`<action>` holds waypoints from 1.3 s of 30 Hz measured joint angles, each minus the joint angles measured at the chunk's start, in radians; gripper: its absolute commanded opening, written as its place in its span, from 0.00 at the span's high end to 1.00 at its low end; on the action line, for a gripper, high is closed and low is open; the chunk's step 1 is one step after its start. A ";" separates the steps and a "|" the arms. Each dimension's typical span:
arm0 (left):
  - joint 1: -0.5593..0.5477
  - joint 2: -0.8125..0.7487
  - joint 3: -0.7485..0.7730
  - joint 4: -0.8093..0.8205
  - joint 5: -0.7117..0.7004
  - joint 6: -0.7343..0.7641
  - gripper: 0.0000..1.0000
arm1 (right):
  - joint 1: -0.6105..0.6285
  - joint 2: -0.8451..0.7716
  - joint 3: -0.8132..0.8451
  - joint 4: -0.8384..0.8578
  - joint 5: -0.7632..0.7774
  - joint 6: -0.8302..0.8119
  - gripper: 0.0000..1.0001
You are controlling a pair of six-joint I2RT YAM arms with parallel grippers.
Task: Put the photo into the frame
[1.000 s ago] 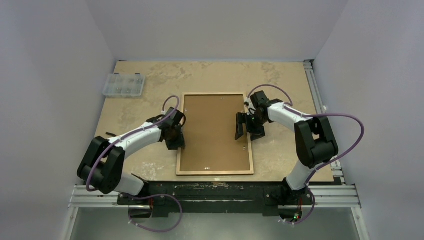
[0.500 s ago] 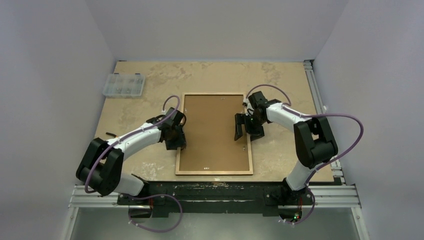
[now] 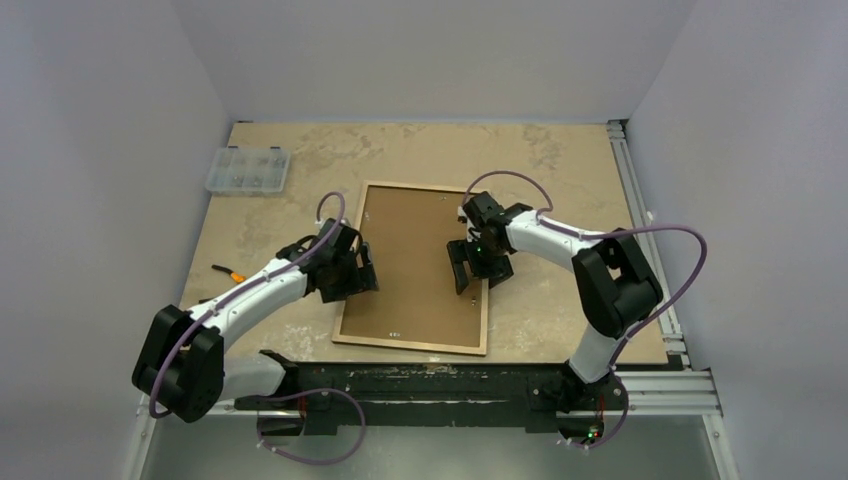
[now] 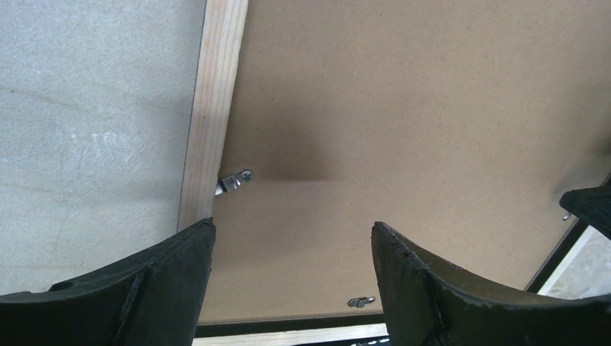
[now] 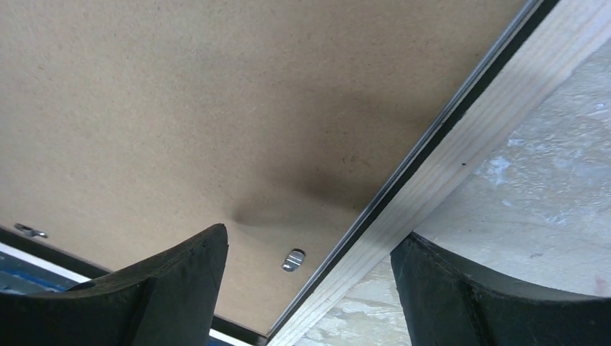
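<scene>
The frame (image 3: 410,347) lies back up and skewed on the table, its tan wood rim (image 4: 216,94) around a brown backing board (image 3: 415,235). The photo is hidden. My left gripper (image 3: 358,278) is open over the frame's left edge, and in the left wrist view (image 4: 292,225) one finger is above the rim and the other above the board (image 4: 403,108). A small metal clip (image 4: 236,180) sits by the rim. My right gripper (image 3: 475,268) is open astride the right rim (image 5: 475,137); in the right wrist view (image 5: 311,236) the rim is between its fingers.
A clear plastic parts box (image 3: 247,168) stands at the back left. A small orange-handled tool (image 3: 228,273) lies left of the left arm. A metal rail (image 3: 640,200) runs along the table's right side, and walls close in on three sides.
The frame has slid left and turned, its near end swinging left. The right gripper moved left with it. The left gripper's jaws have spread wider.
</scene>
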 measured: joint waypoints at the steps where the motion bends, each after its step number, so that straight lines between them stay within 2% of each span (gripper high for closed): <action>1: 0.002 -0.002 -0.006 0.002 0.003 0.000 0.23 | 0.011 0.000 0.000 0.000 0.014 0.001 0.21; 8: 0.004 -0.002 -0.021 0.014 0.007 -0.006 0.23 | 0.063 -0.009 -0.005 -0.020 0.092 0.006 0.22; 15: 0.004 -0.002 -0.022 0.016 0.006 -0.006 0.23 | 0.093 -0.023 -0.029 -0.029 0.129 0.023 0.40; 17: 0.004 -0.002 -0.022 0.016 0.006 -0.006 0.23 | 0.094 -0.025 -0.029 -0.035 0.137 0.027 0.48; 20: 0.004 -0.002 -0.022 0.016 0.006 -0.006 0.23 | 0.094 -0.033 -0.031 -0.045 0.159 0.031 0.72; 23: 0.004 0.000 -0.022 0.017 0.005 -0.006 0.23 | 0.089 -0.047 -0.033 -0.069 0.207 0.038 0.89; 28: 0.004 0.000 -0.022 0.017 0.005 -0.006 0.23 | 0.089 -0.051 -0.034 -0.076 0.227 0.081 0.97; 31: 0.004 0.001 -0.022 0.017 0.005 -0.006 0.23 | 0.089 -0.051 -0.034 -0.077 0.229 0.093 0.96; 34: 0.008 0.001 -0.022 0.018 0.005 -0.006 0.23 | 0.089 -0.053 -0.034 -0.077 0.228 0.093 0.83; 37: 0.027 0.001 -0.022 0.017 0.017 -0.004 0.23 | 0.089 -0.062 -0.039 -0.070 0.221 0.091 0.52; 39: 0.056 0.001 -0.022 0.017 0.044 -0.002 0.23 | 0.090 -0.068 -0.042 -0.062 0.215 0.080 0.36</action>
